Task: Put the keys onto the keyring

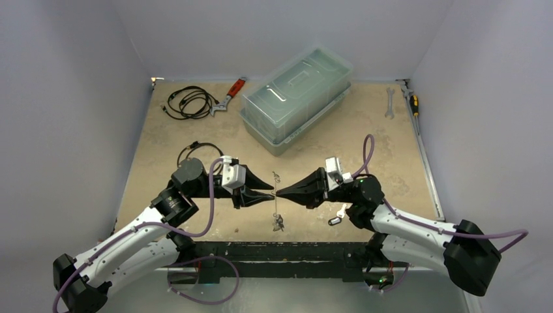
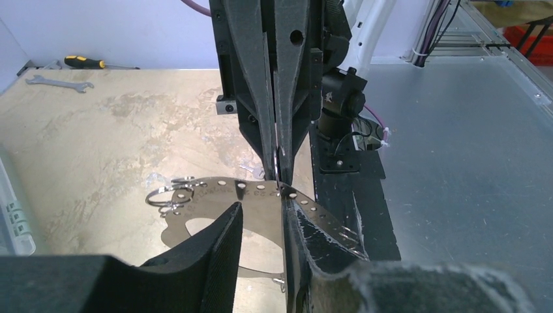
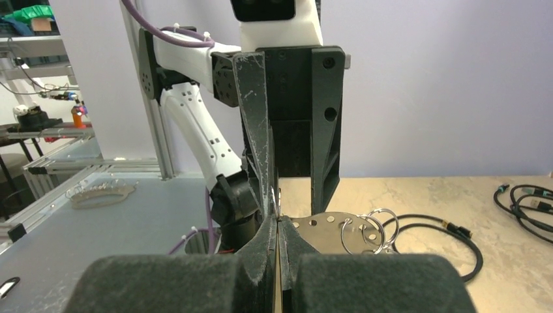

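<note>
The keyring [image 2: 261, 193] shows as a flat silver oval plate with a row of holes and a cut-out, with split rings [image 2: 167, 194] at one end. In the top view it stands edge-on [image 1: 276, 202] between both grippers, with a small dark cluster, perhaps keys [image 1: 279, 225], at its near end. My right gripper [image 1: 278, 192] [image 3: 277, 220] is shut on the plate's edge. My left gripper [image 1: 271, 192] [image 2: 261, 202] faces it, jaws apart, one finger [image 2: 293, 222] against the plate. A loose silver key with a black tag [image 1: 338, 216] lies on the table under the right wrist.
A clear lidded plastic bin [image 1: 297, 98] stands at the back. A black coiled cable [image 1: 189, 102] and a red-handled adjustable wrench lie back left, and a spanner [image 1: 389, 103] and screwdriver [image 1: 413, 102] back right. A black cable loop [image 1: 195, 150] lies behind the left wrist.
</note>
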Motion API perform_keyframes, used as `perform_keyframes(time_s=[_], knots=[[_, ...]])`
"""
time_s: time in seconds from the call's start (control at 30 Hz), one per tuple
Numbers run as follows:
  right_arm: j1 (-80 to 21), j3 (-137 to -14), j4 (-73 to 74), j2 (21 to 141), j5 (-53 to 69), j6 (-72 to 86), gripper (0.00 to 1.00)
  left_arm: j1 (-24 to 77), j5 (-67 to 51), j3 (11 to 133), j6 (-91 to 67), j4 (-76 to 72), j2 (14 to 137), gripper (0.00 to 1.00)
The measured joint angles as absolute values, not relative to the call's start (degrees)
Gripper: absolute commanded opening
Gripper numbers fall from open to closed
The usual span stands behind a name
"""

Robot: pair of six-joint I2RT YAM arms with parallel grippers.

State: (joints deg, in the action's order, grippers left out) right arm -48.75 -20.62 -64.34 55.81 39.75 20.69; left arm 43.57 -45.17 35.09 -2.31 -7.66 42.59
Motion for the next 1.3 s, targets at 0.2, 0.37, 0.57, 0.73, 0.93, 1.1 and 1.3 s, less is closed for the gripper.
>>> perform_keyframes(time_s=[0.2,0.37,0.57,0.73,0.93,1.1,1.3], knots=[[-48.75,-20.75,-64.16,57.17,39.79,21.28,0.00,43.57,-44.73,34.98,-2.28,-7.64,42.46,0.25],[-48.73,-20.78,-64.05,57.36,39.79,21.45,0.00,43.57,-44.56,34.89,-2.13,-7.62,42.39,0.23],[-48.73,-20.82,-63.61,57.36,39.75,21.45,0.00,43.57,-44.53,34.89,-1.91,-7.60,42.39,0.25],[-48.73,-21.34,-62.02,57.39,39.48,21.34,0.00,43.51,-44.31,34.89,-1.89,-7.14,42.41,0.28],[-48.73,-21.41,-60.77,57.54,39.44,21.12,0.00,43.51,-43.88,34.89,-1.87,-5.87,42.59,0.26],[-48.69,-21.41,-60.18,57.87,38.85,20.97,0.00,43.51,-43.66,34.92,-1.85,-4.84,43.33,0.25],[-48.71,-21.41,-59.22,58.06,38.06,20.47,0.00,43.51,-42.94,34.92,-1.69,-3.99,44.29,0.37]])
